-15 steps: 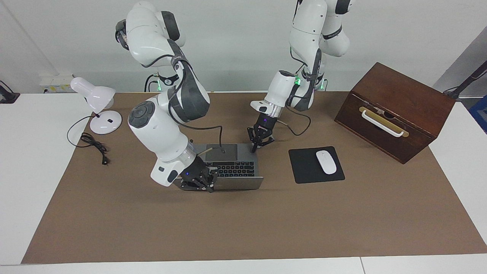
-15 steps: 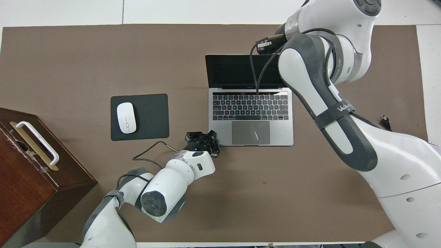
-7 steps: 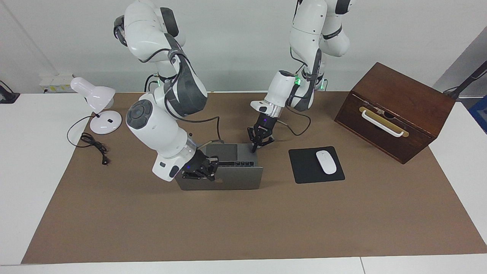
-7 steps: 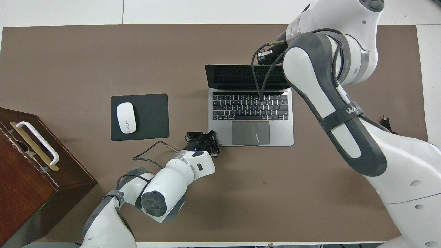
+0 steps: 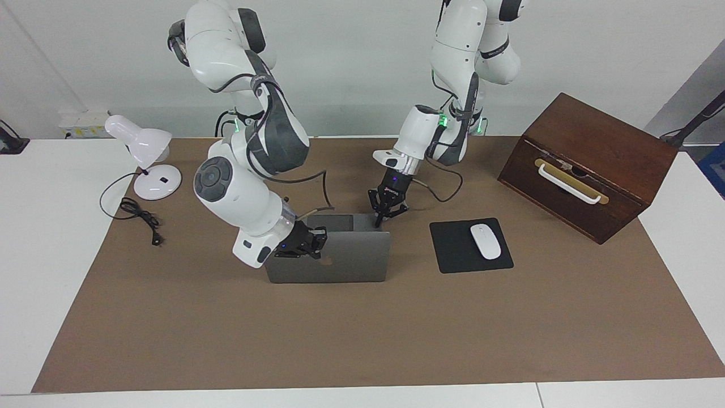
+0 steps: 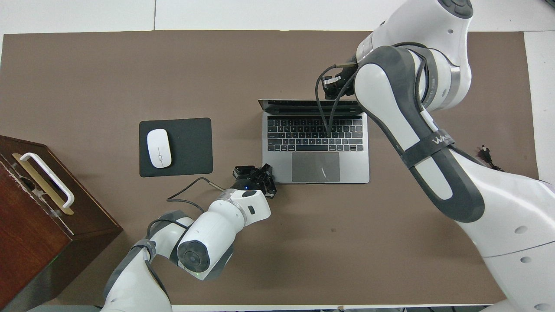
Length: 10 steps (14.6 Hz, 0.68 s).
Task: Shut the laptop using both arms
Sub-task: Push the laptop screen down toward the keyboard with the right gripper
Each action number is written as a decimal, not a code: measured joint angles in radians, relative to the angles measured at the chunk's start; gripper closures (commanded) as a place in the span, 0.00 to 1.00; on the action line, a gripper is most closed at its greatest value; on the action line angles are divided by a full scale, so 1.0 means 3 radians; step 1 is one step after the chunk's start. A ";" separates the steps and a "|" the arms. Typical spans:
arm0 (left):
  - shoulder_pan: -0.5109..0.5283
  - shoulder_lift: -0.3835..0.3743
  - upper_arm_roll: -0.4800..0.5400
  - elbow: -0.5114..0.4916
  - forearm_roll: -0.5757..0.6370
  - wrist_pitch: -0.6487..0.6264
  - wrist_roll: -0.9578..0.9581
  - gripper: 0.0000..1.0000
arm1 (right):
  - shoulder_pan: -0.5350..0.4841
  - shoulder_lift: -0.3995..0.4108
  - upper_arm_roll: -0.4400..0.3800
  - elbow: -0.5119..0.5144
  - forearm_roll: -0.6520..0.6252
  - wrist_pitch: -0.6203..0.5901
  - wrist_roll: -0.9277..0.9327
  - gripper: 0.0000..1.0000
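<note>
The silver-grey laptop (image 5: 345, 258) stands half open in the middle of the table, its lid about upright. The lid's back with the dark logo shows in the facing view. In the overhead view the laptop (image 6: 351, 167) shows its keyboard and trackpad, and the lid is seen almost edge-on. My right gripper (image 5: 303, 242) rests against the lid's back near its top edge, toward the right arm's end; it also shows in the overhead view (image 6: 333, 82). My left gripper (image 5: 386, 214) is at the base's corner nearest the robots, toward the left arm's end, as the overhead view (image 6: 259, 174) also shows.
A black mouse pad (image 5: 453, 249) with a white mouse (image 5: 485, 241) lies beside the laptop, toward the left arm's end. A brown wooden box (image 5: 589, 164) with a white handle stands at that end. A white desk lamp (image 5: 148, 161) and its cable (image 5: 139, 218) are at the right arm's end.
My right gripper has pushed the lid up from lying far back to about upright. The screen has narrowed to a thin strip in the overhead view. The left arm has not moved.
</note>
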 measured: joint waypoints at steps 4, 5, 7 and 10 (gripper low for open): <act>0.0000 0.0000 0.0000 0.0000 0.0001 0.0000 0.0002 1.00 | 0.0001 -0.0068 0.0000 -0.0173 0.0000 -0.0032 0.0082 1.00; 0.0000 0.0000 0.0000 0.0000 0.0001 0.0000 0.0004 1.00 | 0.0002 -0.0092 0.0000 -0.0226 0.0000 -0.0032 0.0110 1.00; 0.0000 0.0000 0.0000 0.0000 0.0001 0.0000 0.0016 1.00 | 0.0002 -0.0144 0.0000 -0.0341 0.0000 -0.0032 0.0129 1.00; 0.0000 0.0000 0.0000 0.0000 0.0001 0.0000 0.0024 1.00 | 0.0001 -0.0220 0.0000 -0.0507 0.0000 -0.0031 0.0161 1.00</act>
